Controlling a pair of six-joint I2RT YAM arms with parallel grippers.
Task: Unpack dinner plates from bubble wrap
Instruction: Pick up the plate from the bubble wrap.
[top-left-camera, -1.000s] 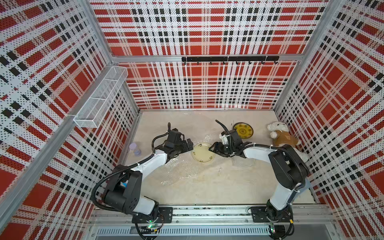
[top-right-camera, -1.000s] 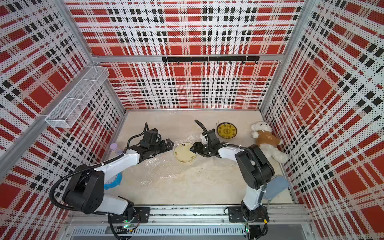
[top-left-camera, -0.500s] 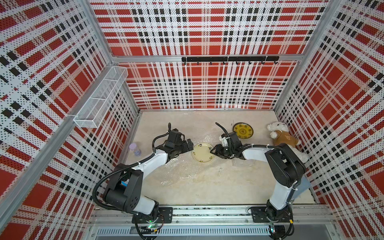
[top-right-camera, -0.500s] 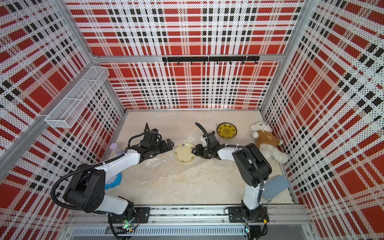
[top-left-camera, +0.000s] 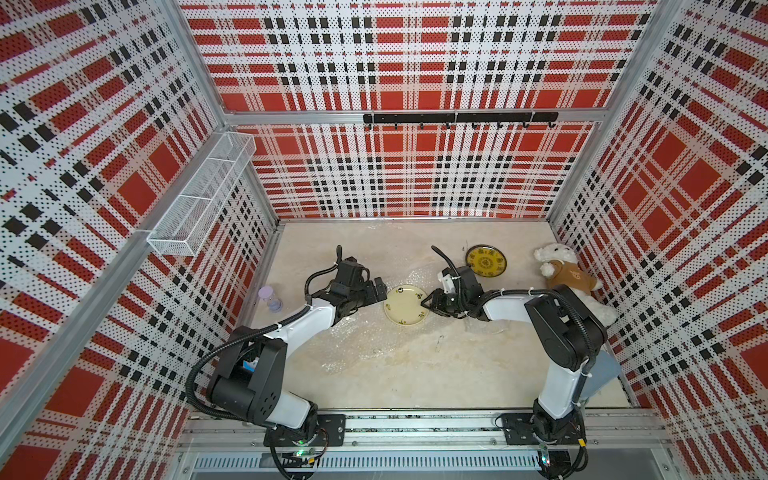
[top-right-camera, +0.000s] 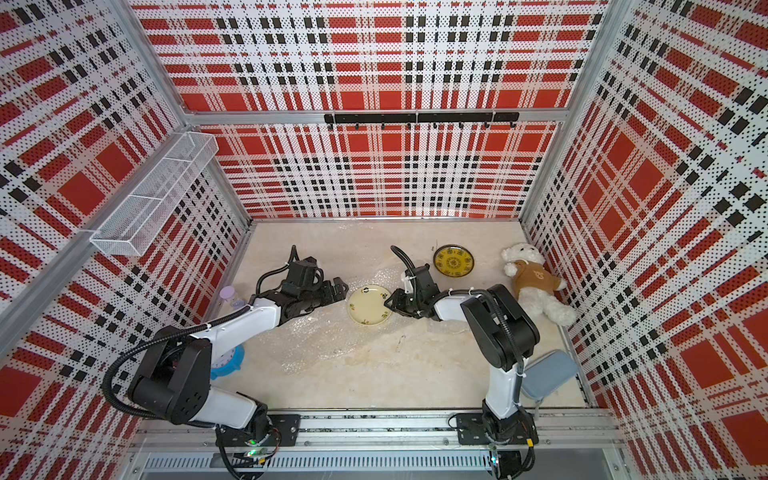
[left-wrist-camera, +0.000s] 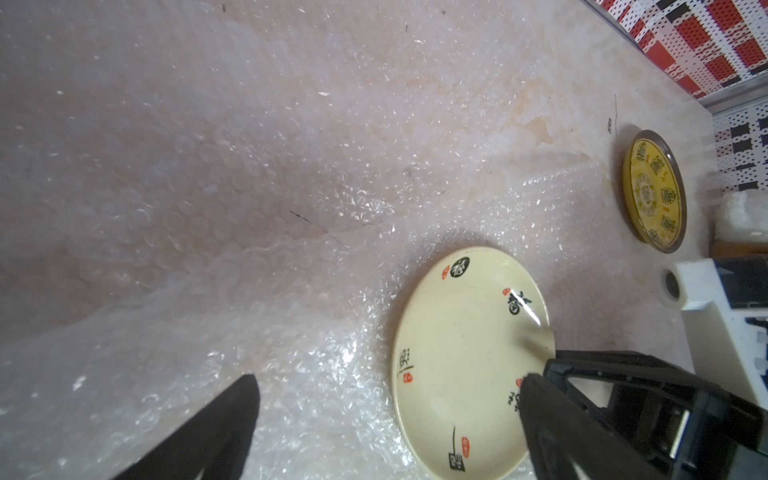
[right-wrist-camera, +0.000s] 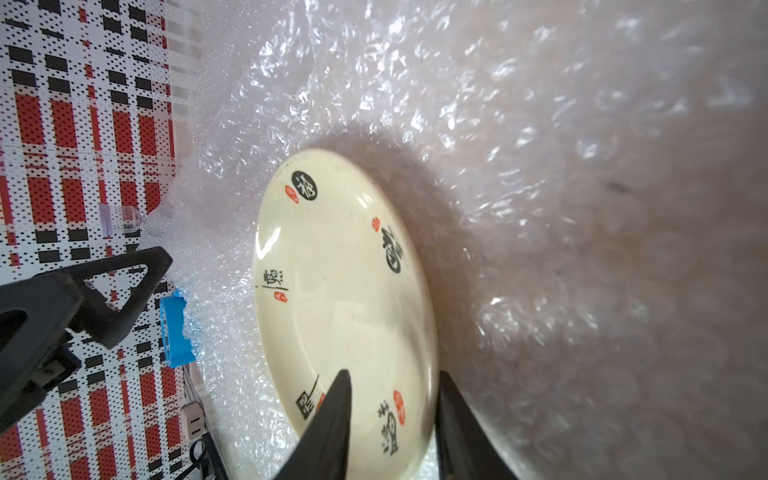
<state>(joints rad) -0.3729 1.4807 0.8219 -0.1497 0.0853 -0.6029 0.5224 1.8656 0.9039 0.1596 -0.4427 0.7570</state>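
Observation:
A cream dinner plate (top-left-camera: 406, 304) (top-right-camera: 369, 304) with dark and red marks lies on a spread sheet of bubble wrap (top-left-camera: 365, 338) (left-wrist-camera: 249, 208). My right gripper (top-left-camera: 428, 302) (right-wrist-camera: 394, 376) is closing on its right rim, one finger over the plate's inside (right-wrist-camera: 340, 270), the other under the edge. My left gripper (top-left-camera: 380, 291) (left-wrist-camera: 388, 382) stands open just left of the plate (left-wrist-camera: 465, 353), holding nothing. A second dinner plate (top-left-camera: 486, 261) (top-right-camera: 454, 260), yellow with a dark rim, lies bare at the back right.
A white teddy bear (top-left-camera: 569, 278) lies by the right wall and a lilac hourglass (top-left-camera: 270, 293) by the left wall. A blue clock (top-right-camera: 228, 363) sits behind my left arm, a grey-blue pouch (top-right-camera: 548, 374) at the front right. A wire basket (top-left-camera: 203, 195) hangs on the left wall.
My right gripper has come down onto the cream plate's rim and its jaws have narrowed from wide to close around it. The left arm has stayed where it was.

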